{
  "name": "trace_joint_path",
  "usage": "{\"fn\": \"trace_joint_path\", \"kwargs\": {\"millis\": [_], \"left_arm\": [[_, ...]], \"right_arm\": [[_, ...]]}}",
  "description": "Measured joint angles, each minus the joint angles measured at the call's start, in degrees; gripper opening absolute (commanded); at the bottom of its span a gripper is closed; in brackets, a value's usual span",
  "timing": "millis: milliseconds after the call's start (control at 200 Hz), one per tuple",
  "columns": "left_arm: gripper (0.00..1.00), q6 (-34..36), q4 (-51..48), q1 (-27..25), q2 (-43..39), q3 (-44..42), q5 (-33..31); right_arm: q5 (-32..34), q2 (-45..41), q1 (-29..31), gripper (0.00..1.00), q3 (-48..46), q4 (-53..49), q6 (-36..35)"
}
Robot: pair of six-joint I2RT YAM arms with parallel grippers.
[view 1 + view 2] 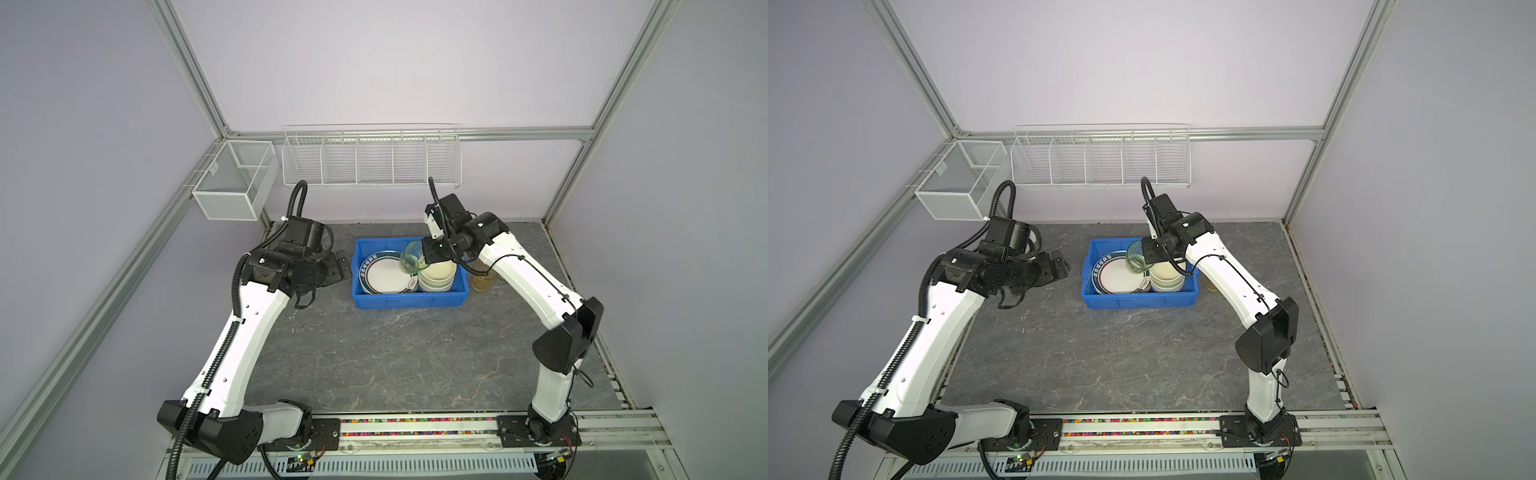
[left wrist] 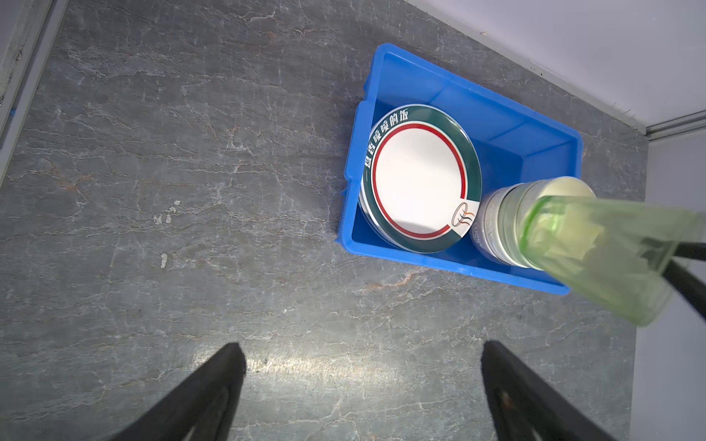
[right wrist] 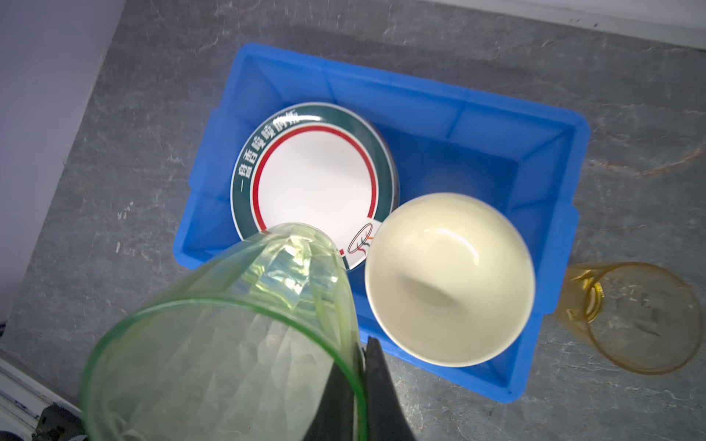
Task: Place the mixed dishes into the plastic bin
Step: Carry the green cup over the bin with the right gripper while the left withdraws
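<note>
Placing step: right claw (image 3: 365,351), clamped on the green cup (image 3: 229,336) at its rim, holds it tilted over the bin (image 1: 409,300), mid-frame. Left claw (image 2: 363,345) gapes empty. Next, likely: lower, release. The amber cup (image 3: 642,317) waits on the counter (image 1: 374,353), right of the bin.

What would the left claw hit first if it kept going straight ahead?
Likely the bare tabletop just short of the blue bin; the open left claw angles down at it. Height is unclear, so possibly the bin's side.
</note>
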Motion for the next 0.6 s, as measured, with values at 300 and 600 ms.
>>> {"fn": "trace_joint_path", "kwargs": {"millis": [300, 600], "left_arm": [[0.99, 0.4, 0.0, 0.0, 0.4, -2.3, 0.9], [0.99, 0.6, 0.4, 0.0, 1.9, -2.3, 1.3]], "right_arm": [[-0.9, 1.5, -7.4, 0.06, 6.3, -0.1, -0.1], [-2.2, 8.9, -13.0, 0.06, 10.2, -0.3, -0.5]]}}
